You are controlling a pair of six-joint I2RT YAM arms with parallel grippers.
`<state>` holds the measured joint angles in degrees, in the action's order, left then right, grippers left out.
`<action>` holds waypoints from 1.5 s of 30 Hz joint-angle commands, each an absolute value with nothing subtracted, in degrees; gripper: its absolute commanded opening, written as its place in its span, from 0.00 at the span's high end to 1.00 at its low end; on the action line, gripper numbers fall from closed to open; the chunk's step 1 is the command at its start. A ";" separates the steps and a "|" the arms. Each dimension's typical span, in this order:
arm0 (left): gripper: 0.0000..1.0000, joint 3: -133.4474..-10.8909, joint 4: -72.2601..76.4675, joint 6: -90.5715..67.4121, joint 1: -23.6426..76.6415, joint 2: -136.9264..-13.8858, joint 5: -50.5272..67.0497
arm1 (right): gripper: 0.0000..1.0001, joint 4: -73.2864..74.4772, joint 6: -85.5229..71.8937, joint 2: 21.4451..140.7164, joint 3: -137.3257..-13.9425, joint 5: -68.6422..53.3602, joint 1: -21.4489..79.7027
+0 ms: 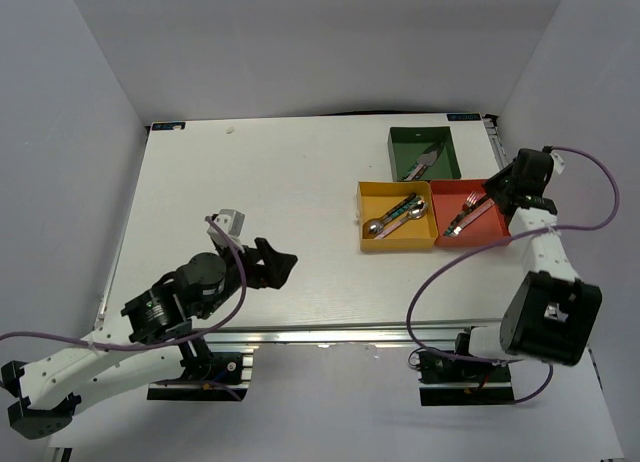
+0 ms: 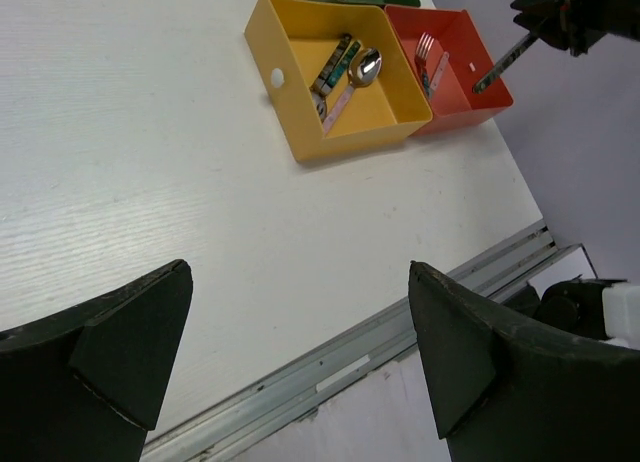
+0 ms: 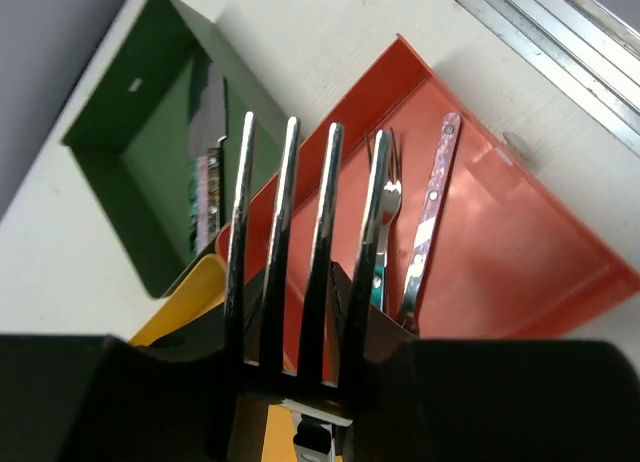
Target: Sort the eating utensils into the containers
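Fork [image 3: 300,252], tines pointing away, is pinched in my right tool [image 3: 300,382] above the red tray [image 3: 520,222]; the tool's fingers hide its handle in the wrist view. A pink-handled utensil [image 3: 430,212] lies in that tray beside a second fork [image 3: 385,197], whose handle my tool cuts off. Something blurred lies in the green tray [image 3: 130,152]. Spoons [image 2: 365,65] sit in the yellow tray [image 2: 290,112]. My left tool [image 2: 298,322] hangs spread over the surface [image 2: 150,162].

A white table [image 1: 250,202] with a metal front rail [image 1: 330,332] stands between plain pale grey walls [image 1: 300,42].
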<state>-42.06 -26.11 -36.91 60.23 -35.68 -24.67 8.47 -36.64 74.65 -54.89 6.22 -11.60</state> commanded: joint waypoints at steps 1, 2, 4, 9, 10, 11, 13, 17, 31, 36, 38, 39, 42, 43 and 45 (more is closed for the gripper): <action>0.02 -39.73 -29.10 -34.11 60.21 -31.74 -22.34 | 1.00 10.11 -33.49 80.94 -60.81 7.29 -11.95; 0.02 -39.64 -28.13 -33.67 60.29 -31.12 -20.76 | 1.00 10.11 -33.40 82.77 -61.34 7.99 -11.95; 0.02 -39.64 -28.65 -33.57 60.29 -29.71 -21.35 | 1.00 8.53 -33.57 83.67 -60.74 7.74 -11.95; 0.02 -38.76 -27.69 -33.75 60.29 -28.83 -21.01 | 0.99 6.24 -34.98 85.42 -57.93 6.68 -12.04; 0.02 -38.67 -27.60 -33.75 60.29 -29.09 -20.92 | 0.99 5.81 -34.98 85.78 -57.57 6.68 -12.04; 0.02 -38.67 -27.60 -33.75 60.29 -29.18 -20.92 | 0.97 5.63 -35.15 86.13 -57.39 6.77 -11.95; 0.02 -38.76 -27.77 -33.84 60.29 -29.44 -21.00 | 0.93 6.15 -35.07 87.45 -57.57 7.21 -11.95; 0.02 -38.58 -27.69 -33.93 60.29 -29.18 -21.18 | 0.89 5.54 -34.54 88.24 -58.09 7.73 -11.95; 0.02 -38.50 -27.42 -34.01 60.29 -29.09 -21.09 | 0.29 8.51 -34.19 89.03 -61.25 8.61 -12.04; 0.02 -38.85 -28.56 -34.54 60.21 -28.04 -23.28 | 0.26 11.16 -34.02 87.90 -63.72 6.95 -11.87; 0.02 -39.46 -29.78 -35.07 60.29 -28.04 -25.74 | 0.26 11.68 -33.66 86.49 -64.77 6.16 -11.78; 0.02 -39.98 -30.93 -36.55 60.29 -28.39 -27.93 | 0.25 13.08 -32.62 84.83 -65.30 5.11 -11.60; 0.02 -44.63 -41.80 -42.78 60.21 -32.51 -45.30 | 0.15 15.37 -29.81 79.64 -67.15 4.40 -9.41; 0.02 -46.39 -44.88 -47.59 60.21 -34.00 -49.79 | 0.11 15.90 -26.75 77.98 -67.06 3.79 -7.06; 0.02 -51.91 -50.96 -49.74 60.21 -38.99 -58.51 | 0.11 17.31 -22.44 72.11 -66.63 7.61 0.73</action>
<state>-44.56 -39.79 -42.26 60.23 -33.76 -40.58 15.25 -30.24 80.75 -63.79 5.80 -8.29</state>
